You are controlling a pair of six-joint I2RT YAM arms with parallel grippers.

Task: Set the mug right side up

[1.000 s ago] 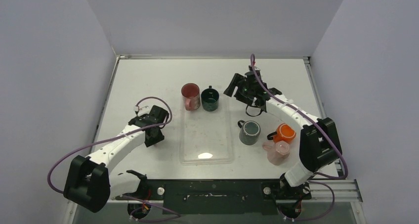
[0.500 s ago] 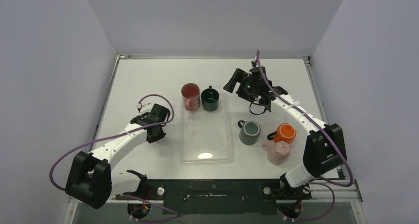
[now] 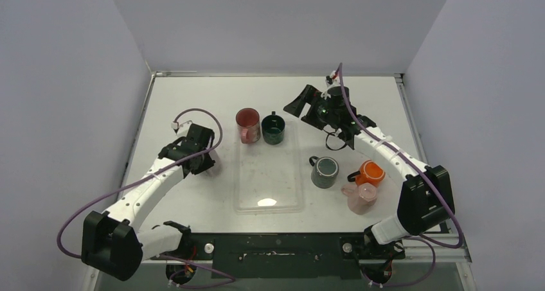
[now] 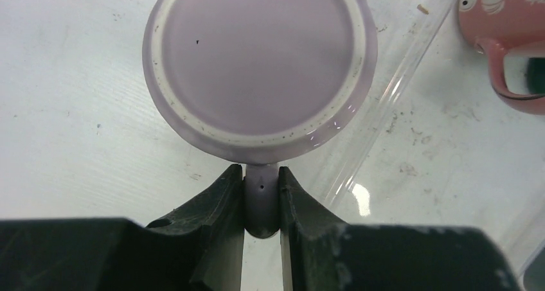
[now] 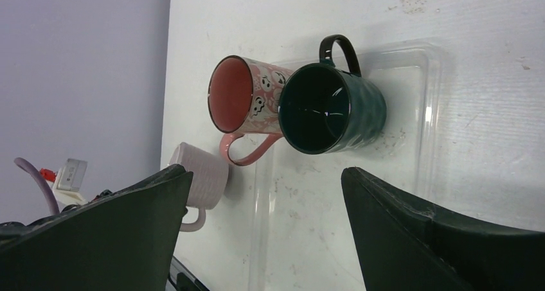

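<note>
A lilac mug [image 4: 260, 66] is held upside down above the table just left of the clear tray, its flat base facing up. My left gripper [image 4: 261, 175] is shut on the mug's handle [image 4: 261, 204], pinched between both fingers. In the top view the left gripper [image 3: 200, 161] covers most of the mug. The mug also shows in the right wrist view [image 5: 200, 175], with its handle toward the left arm. My right gripper [image 5: 265, 172] is open and empty, held above the table behind the tray [image 3: 307, 106].
A clear plastic tray [image 3: 270, 191] lies mid-table. An upright pink mug [image 3: 247, 124] and a dark green mug [image 3: 274, 129] stand at its far end. A grey mug [image 3: 324, 172], an orange mug [image 3: 370, 173] and a pale pink mug [image 3: 360, 197] stand to the right.
My left gripper has shifted a little toward the far side of the table, next to the tray's left edge. My right gripper has moved farther back and turned toward the left.
</note>
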